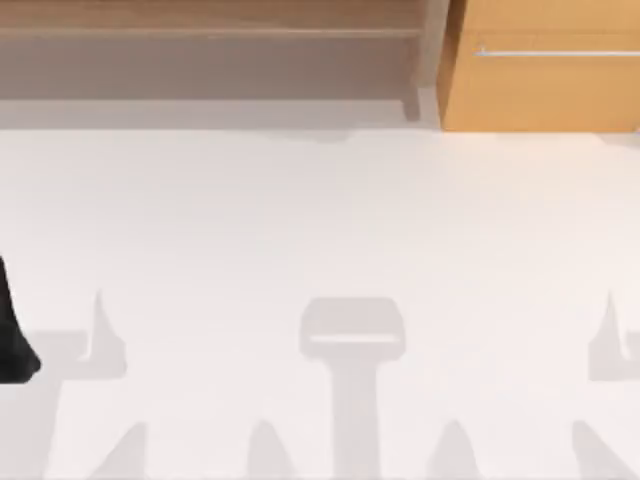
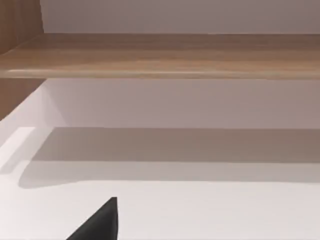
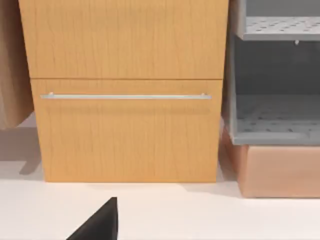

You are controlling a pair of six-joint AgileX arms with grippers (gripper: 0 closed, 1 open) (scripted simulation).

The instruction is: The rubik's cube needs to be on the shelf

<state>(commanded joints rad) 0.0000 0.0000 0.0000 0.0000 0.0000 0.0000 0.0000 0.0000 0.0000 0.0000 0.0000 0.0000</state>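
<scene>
White table (image 1: 320,230) seen from above, surface bare across the middle, marked by grey shadows along the near edge. At the far edge, a long light-brown wooden shelf (image 1: 210,20) is stood on the table, left and centre, with a grey recess (image 1: 200,68) beneath the board and an upright wooden post (image 1: 432,55) at its right end. Just beside the post, to the right, an orange-wood drawer unit (image 1: 545,70) with a thin metal handle (image 1: 555,52) is set on the table. In the right wrist view a grey perforated rack (image 3: 275,117) on a tan base (image 3: 280,170) is placed next to the drawer unit.
</scene>
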